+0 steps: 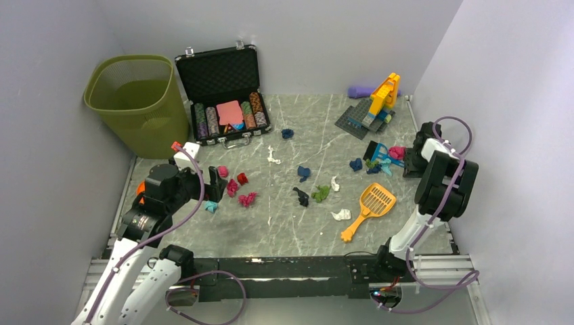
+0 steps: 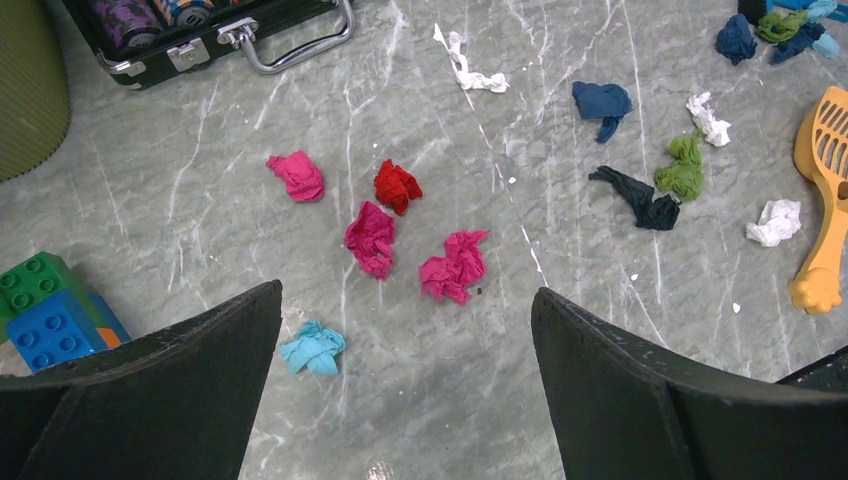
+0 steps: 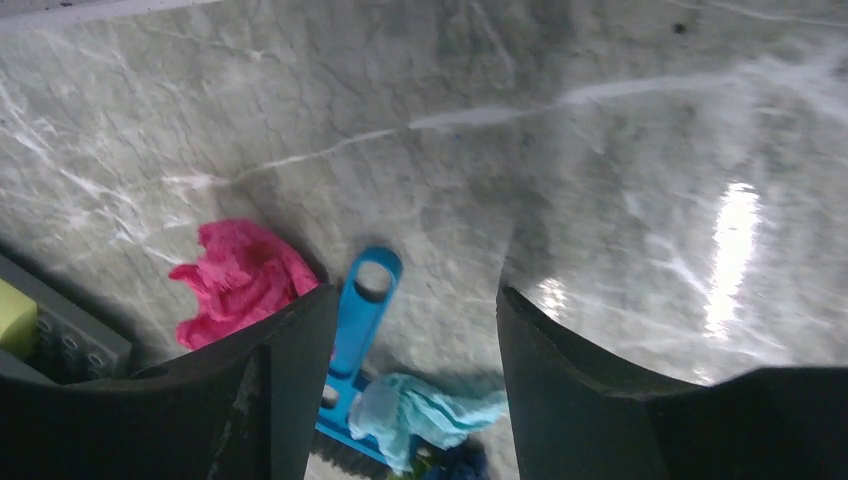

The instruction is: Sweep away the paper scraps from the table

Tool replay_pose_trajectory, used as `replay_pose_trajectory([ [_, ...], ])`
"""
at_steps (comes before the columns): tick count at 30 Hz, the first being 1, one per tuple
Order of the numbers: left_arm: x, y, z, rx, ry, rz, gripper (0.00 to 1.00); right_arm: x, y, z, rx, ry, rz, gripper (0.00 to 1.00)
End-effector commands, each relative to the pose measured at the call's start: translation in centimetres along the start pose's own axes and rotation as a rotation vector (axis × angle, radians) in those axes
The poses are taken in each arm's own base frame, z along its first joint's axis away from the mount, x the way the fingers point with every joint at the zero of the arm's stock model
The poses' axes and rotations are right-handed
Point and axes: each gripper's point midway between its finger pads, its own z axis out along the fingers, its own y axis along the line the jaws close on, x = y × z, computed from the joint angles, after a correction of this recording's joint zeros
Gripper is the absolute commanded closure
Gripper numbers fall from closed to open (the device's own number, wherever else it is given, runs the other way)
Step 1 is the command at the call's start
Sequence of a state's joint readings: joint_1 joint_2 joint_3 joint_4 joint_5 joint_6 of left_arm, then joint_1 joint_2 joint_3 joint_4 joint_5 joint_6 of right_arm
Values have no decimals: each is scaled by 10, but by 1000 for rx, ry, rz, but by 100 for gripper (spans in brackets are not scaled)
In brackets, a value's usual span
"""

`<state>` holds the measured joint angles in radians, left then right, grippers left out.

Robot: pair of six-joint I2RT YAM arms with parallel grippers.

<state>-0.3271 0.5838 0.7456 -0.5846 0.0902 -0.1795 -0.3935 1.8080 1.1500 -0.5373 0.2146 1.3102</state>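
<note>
Left hand [image 2: 407, 290] spread wide over pink paper scraps [image 2: 370, 238]; right hand [image 3: 417, 290] parted, straddling blue handle [image 3: 362, 305] pointing away.

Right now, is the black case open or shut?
Open: the case has its lid raised upright, and the chips inside show.

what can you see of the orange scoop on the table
The orange scoop looks like hard plastic: a flat, wide head cut with rows of slots and a short handle ending in a lobed knob. It lies flat on the table, right of centre, head toward the far side and handle angled toward the near edge. A white paper wad lies just left of the handle, apart from it. Nothing holds it.
</note>
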Motion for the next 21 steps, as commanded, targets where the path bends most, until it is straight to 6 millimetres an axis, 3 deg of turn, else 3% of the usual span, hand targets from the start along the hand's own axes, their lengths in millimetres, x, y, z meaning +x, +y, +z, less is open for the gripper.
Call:
replay_pose_trajectory([
  [1, -11, -4, -1, 22, -46, 15, 2, -9, 27, 5, -17, -5, 83, 35],
  [10, -10, -1, 0, 6, -40, 14, 2, 2, 24, 29, 136, 58, 72, 36],
  [12, -10, 0, 0, 1, -38, 13, 2, 7, 19, 32, 144, 78, 76, 44],
  [21, -12, 0, -3, 2, -50, 13, 2, 26, 0, 23, 165, 85, 48, 51],
])
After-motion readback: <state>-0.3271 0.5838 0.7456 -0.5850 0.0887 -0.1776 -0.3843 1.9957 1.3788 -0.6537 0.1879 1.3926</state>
